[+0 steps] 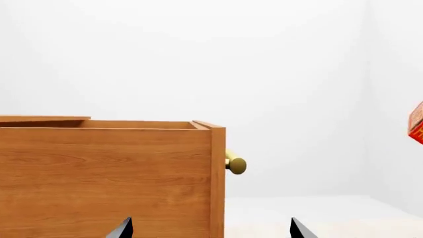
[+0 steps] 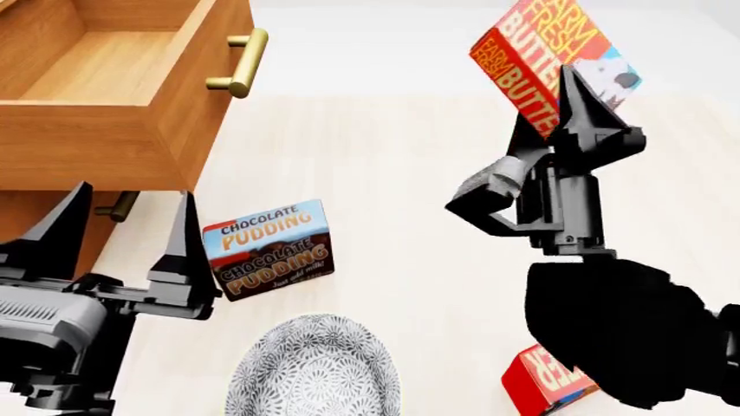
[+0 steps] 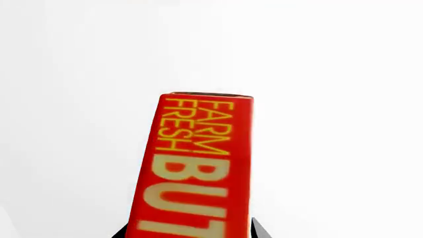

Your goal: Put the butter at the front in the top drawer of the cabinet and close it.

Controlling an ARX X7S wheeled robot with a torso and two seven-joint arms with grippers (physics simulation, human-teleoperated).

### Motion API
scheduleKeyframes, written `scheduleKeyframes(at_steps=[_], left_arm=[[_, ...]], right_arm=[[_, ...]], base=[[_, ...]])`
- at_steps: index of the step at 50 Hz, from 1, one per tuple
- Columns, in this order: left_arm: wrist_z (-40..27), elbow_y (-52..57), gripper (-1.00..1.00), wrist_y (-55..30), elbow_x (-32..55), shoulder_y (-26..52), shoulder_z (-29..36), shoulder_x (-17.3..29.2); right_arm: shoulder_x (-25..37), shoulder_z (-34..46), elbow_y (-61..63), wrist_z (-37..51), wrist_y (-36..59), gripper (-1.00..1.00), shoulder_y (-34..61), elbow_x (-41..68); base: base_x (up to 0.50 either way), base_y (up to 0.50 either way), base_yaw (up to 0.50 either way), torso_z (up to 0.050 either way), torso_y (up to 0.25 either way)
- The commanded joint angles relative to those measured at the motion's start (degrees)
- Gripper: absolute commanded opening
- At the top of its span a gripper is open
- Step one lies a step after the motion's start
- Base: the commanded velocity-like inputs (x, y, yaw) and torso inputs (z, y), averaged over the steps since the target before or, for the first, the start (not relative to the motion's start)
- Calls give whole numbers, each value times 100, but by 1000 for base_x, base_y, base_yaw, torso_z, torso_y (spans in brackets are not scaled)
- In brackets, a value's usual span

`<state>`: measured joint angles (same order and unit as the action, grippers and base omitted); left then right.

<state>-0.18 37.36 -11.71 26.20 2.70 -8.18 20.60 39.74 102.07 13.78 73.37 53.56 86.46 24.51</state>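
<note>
Head view: the top drawer [image 2: 110, 104] of the cabinet [image 2: 47, 212] stands pulled out at upper left, its inside bare wood, brass bar handle [image 2: 239, 62] on its front. Under it a second brass handle [image 2: 117, 206] of the lower drawer peeks out. The left gripper [image 2: 121, 227] sits low at left, fingers spread apart with nothing between them, one fingertip just in front of the open drawer's side wall. A chocolate pudding box [image 2: 269, 249] lies on the pale table [image 2: 382, 173] just beside that gripper, tilted. A patterned grey bowl [image 2: 312, 368] is near the bottom edge, close below the pudding box. The right gripper [image 2: 578, 91] is raised at right, clamped on the butter [image 2: 543, 61], which is held off the table, tilted, well apart from the drawer. A second butter carton [image 2: 546, 380] lies at lower right, partly hidden by the right arm. Left wrist view: the open drawer's side wall [image 1: 106, 178] fills the lower left, handle end [image 1: 235, 164] sticking out past its front edge; two dark fingertips [image 1: 122, 229] show apart at the bottom; a corner of the held butter [image 1: 416, 121] shows at the far edge, in open air, clear of the drawer. Right wrist view: the butter [image 3: 195, 168] fills the centre, lettered FARM FRESH, gripped between the dark fingers [image 3: 256, 229] at the frame's lower edge; blank white behind.
</note>
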Motion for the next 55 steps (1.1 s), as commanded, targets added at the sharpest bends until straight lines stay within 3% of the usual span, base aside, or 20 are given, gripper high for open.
scheduleKeyframes(at_steps=[1,14,25,32,45,55], left_arm=[[4,-60,100,-61,70,25,72,13],[-39,-36,100,-72,28,-46,110,42],[-102,26,100,-116,9,-84,150,60],[-77,35,100,-187,115,-77,188,92],[-83,69,100,-190,134,-146,192,145],[-19,214,100,-666,603,-19,269,365]], right_arm=[[127,930,-158,722,273,-100,-18,-1557],[100,1096,-1004,1374,-1288,-100,-329,-2392],[-192,922,-1820,1608,-1950,-100,-903,-3442],[-304,714,-2172,1586,-2208,-100,-1191,-3985],[-352,-363,-2387,1604,-2476,-100,-1735,-5331],[-308,-656,-2322,1489,-2515,-100,-1841,-5667]], base=[[0,0,0,0,0],[0,0,0,0,2],[0,0,0,0,1],[0,0,0,0,1],[0,0,0,0,2],[0,0,0,2,1]])
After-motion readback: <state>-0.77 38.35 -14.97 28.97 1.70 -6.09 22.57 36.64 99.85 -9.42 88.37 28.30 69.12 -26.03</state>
